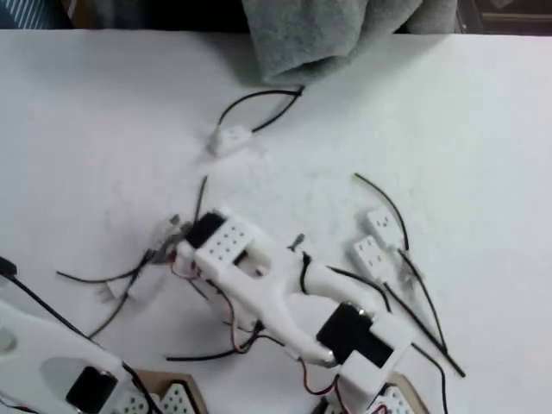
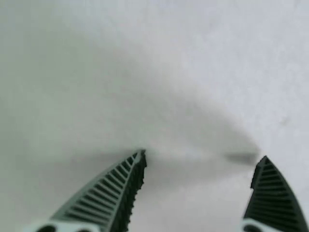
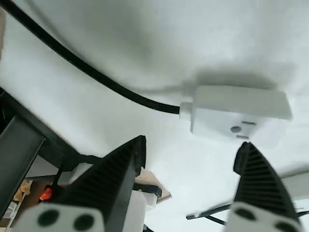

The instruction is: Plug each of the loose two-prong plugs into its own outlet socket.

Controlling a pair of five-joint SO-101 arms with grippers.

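High view. Noted on white table (image 1: 86, 103): small white plastic block on looped black cord (image 1: 231, 138) toward far edge, near grey cloth (image 1: 328, 34); prob. a plug, too blurred to confirm. Two white socket blocks (image 1: 371, 254) side by side at right, thin black leads alongside. Right arm (image 1: 285, 293) stretched low from near-right base toward centre-left. Left arm (image 1: 43, 354) low at near-left corner.

Left wrist view. Left claw (image 2: 202, 157) spread wide over bare tabletop, nothing between.

Right wrist view. Right claw (image 3: 192, 144) apart, empty, poised near white rectangular socket block w/ black cord (image 3: 236, 113), lying flat on table. Judged light, rigid, smooth-sided; apt to skid, cord apt to tug it round. Recommend grip across long flat sides, mid-body, clear of slots and cord exit.
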